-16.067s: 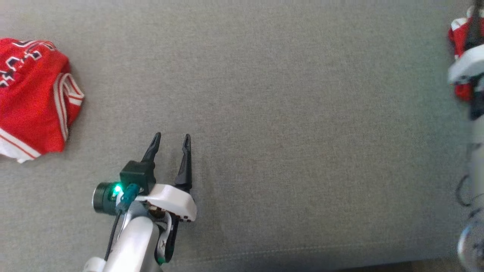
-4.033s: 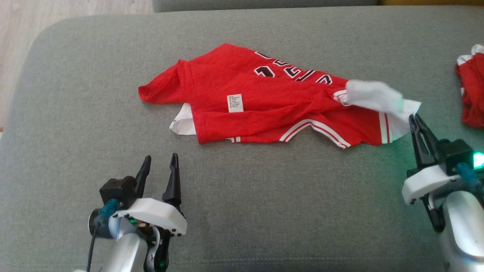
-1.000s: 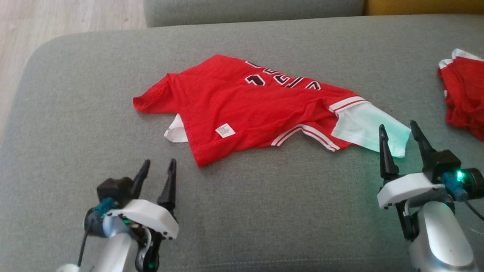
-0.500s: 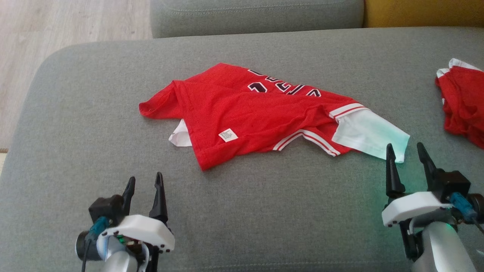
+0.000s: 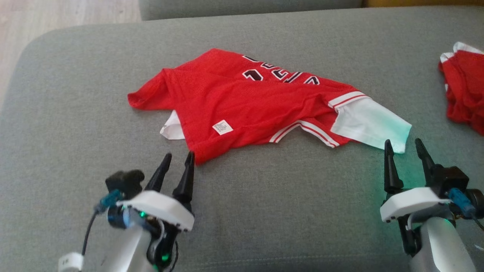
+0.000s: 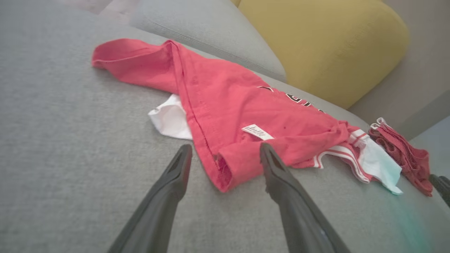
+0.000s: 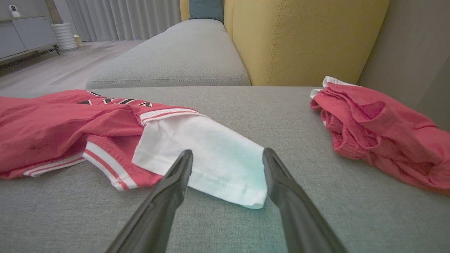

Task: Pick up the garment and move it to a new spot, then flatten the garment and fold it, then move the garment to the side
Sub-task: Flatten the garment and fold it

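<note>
My left hand stands open at the near corner of the red garment, my right hand open just before its white sleeve. The garment lies rumpled on the grey sofa cushion, another red cloth at far right.

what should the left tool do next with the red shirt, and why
Probably ease the left tool forward and close on the near red corner. The shirt lies rumpled, that corner sits right at its open jaws, and the open right tool faces the white sleeve, so both ends could then be pulled flat.
</note>
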